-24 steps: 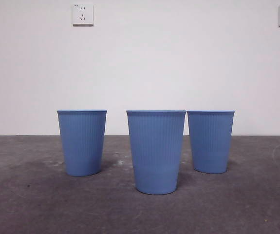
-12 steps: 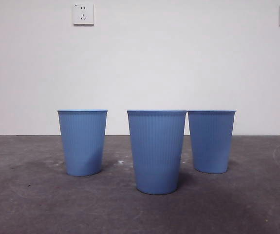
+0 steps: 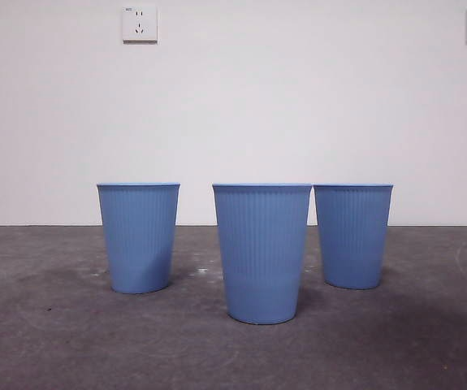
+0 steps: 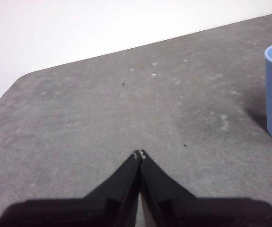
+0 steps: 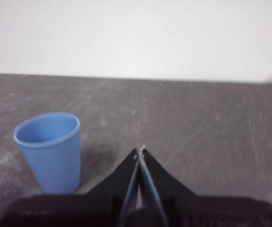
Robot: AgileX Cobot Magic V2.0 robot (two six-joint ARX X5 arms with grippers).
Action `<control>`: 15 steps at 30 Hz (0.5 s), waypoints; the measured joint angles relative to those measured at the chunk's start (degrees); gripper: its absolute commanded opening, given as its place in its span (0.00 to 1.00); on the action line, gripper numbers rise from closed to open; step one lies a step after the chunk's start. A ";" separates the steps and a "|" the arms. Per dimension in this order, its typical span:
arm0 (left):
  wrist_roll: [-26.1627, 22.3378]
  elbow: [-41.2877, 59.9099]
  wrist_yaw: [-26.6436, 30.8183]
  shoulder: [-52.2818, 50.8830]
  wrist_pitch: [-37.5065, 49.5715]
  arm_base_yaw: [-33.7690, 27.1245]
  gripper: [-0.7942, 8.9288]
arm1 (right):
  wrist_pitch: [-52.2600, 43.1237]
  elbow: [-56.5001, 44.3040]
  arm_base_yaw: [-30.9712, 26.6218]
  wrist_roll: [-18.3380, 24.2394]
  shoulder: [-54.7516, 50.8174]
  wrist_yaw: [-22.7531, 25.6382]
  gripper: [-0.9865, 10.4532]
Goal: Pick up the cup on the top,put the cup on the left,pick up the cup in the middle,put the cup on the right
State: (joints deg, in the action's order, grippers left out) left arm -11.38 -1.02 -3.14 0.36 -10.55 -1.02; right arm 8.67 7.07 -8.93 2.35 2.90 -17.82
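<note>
Cups stand apart on the counter (image 3: pixel 46 341), none stacked: left cup (image 3: pixel 138 237), middle cup (image 3: pixel 261 252), right cup (image 3: pixel 352 236). My left claw (image 4: pixel 139 155) is closed and empty, with one cup off to its side and a little ahead. My right claw (image 5: pixel 141 152) is closed and empty too, another cup just beside and ahead. I judge the placing done. To finish well, I should keep both claws clear of the cups.
</note>
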 measured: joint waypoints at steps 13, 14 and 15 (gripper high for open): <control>0.02 0.00 0.00 0.00 0.00 0.00 0.08 | 0.61 -5.90 6.73 -2.43 -2.67 3.98 0.09; 0.02 0.00 0.00 0.00 0.00 0.00 0.08 | 0.61 -5.90 6.99 -2.51 -2.67 4.15 0.09; 0.02 0.00 0.00 0.00 0.00 0.00 0.08 | 0.63 -5.90 7.10 -2.58 -2.67 4.24 0.09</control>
State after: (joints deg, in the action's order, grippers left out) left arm -11.35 -1.02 -3.14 0.36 -10.55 -1.02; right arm 9.30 1.17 -1.83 -0.23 0.23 -13.58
